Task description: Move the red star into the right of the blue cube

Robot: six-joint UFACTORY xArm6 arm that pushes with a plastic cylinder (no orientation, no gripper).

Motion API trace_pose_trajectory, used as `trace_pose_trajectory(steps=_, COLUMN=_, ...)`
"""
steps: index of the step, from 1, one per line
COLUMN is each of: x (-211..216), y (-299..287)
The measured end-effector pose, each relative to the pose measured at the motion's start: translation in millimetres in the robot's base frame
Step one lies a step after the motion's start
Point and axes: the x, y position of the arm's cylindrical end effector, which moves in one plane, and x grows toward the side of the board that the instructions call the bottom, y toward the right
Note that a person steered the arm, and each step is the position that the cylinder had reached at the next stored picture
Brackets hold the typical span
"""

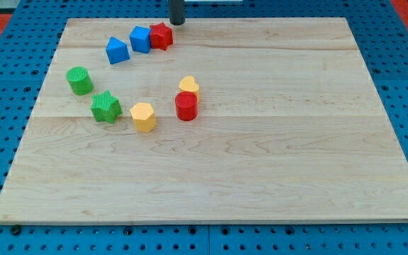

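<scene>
board: pale wooden table top [261, 177], lower half of the frame bare, blue pegboard around it
mid left cluster: yellow hexagonal block [143, 117] at centre-left; green star block [105, 107] just left of it; green cylinder block [79, 80] further up and left
mid centre: red cylinder block [186, 106] touching, or nearly touching, the yellow heart-like block [188, 86] just behind it; shape of the yellow one hard to call at this size
upper left: blue triangular block [117, 51], apart from the rest of the top group
task things: blue cube [140, 40] in the upper left of the frame, red star [161, 35] directly on its right side, the two look to be touching
my tip: dark rod, my tip [178, 23] at the top edge of the board, just up and right of the red star, small gap, not touching any block
hand state: no gripper on this arm, plain rod, nothing to open or close, holds nothing
progress: looks done or all but done, star already sits against the cube's right face
left to do: at most a small nudge to square it up; otherwise keep the tip clear
</scene>
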Motion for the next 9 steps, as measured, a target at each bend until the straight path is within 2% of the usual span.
trace_pose_trajectory(steps=4, x=1, y=-4)
trace_pose_trajectory(steps=5, x=7, y=6)
trace_pose_trajectory(steps=6, x=7, y=46)
trace_pose_trajectory(steps=7, x=5, y=16)
trace_pose_trajectory(steps=8, x=2, y=-50)
trace_pose_trajectory(steps=9, x=29, y=-11)
